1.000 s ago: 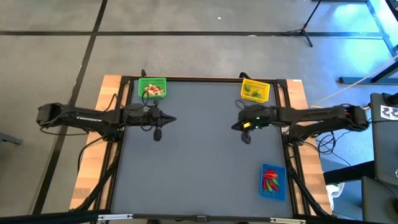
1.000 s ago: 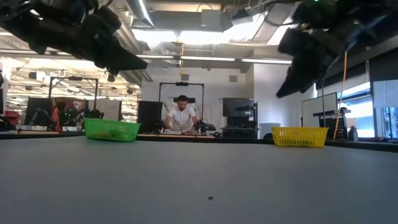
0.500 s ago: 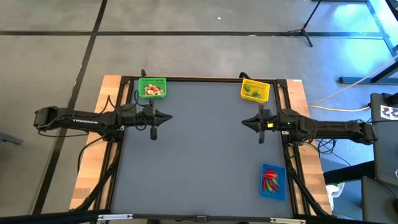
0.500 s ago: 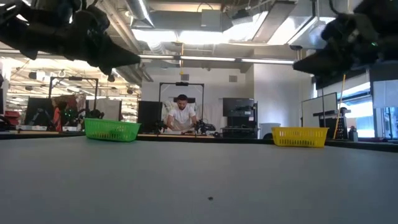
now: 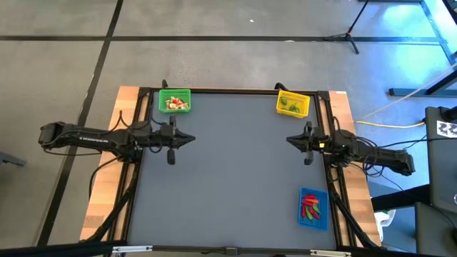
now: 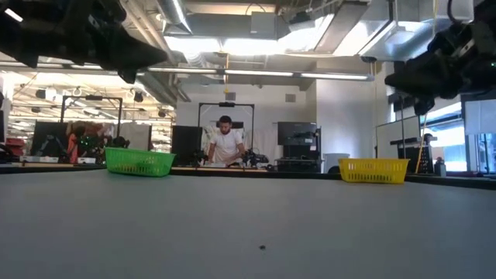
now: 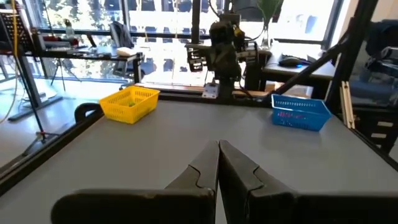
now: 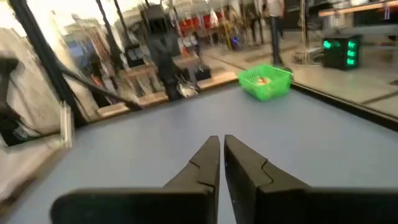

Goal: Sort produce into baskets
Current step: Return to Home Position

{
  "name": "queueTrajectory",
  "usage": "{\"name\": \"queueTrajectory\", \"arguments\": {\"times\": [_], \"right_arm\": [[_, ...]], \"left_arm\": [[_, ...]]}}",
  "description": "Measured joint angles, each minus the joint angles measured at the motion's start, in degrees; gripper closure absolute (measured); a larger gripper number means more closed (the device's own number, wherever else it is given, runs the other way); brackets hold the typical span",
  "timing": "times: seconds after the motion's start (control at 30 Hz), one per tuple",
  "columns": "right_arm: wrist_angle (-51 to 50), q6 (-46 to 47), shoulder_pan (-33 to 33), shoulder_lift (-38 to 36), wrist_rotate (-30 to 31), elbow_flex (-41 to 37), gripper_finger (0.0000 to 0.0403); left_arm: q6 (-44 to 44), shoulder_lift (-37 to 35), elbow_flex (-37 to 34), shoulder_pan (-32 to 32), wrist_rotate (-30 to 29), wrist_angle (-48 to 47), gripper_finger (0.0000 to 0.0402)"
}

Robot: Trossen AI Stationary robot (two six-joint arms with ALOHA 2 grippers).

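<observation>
My left hand (image 5: 188, 138) and right hand (image 5: 290, 140) hover above opposite sides of the tabletop (image 5: 228, 178), each with fingers pressed together. The produce (image 5: 310, 209) sits in the green basket (image 5: 163, 101), yellow basket (image 5: 293, 95) and blue basket (image 5: 314, 225), all near the edges.

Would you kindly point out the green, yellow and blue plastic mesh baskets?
Green plastic mesh basket (image 6: 139, 163): low view, front wall.
Yellow plastic mesh basket (image 6: 373, 172): low view, front wall.
Blue plastic mesh basket (image 7: 300, 118): left wrist view, facing wall.

The green basket (image 5: 175, 92) is bright green mesh with pale and red pieces (image 5: 175, 105). The yellow basket (image 5: 294, 96) shows green pieces (image 5: 288, 106), the blue basket (image 5: 313, 224) red chilies (image 5: 309, 210). The counter (image 5: 228, 178) is plain grey.
</observation>
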Motion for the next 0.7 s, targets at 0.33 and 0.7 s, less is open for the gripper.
{"name": "queueTrajectory", "arguments": {"times": [0.33,0.7], "right_arm": [[1.5,2.7,0.0,-1.1,-1.0,-1.0,0.0377],[1.2,0.5,0.0,-1.0,-1.1,-1.0,0.0377]], "left_arm": [[-5.7,-8.4,-8.9,0.0,-0.2,2.7,0.0396],[-5.0,-26.7,-11.0,-0.7,-1.3,-10.3,0.0396]]}}
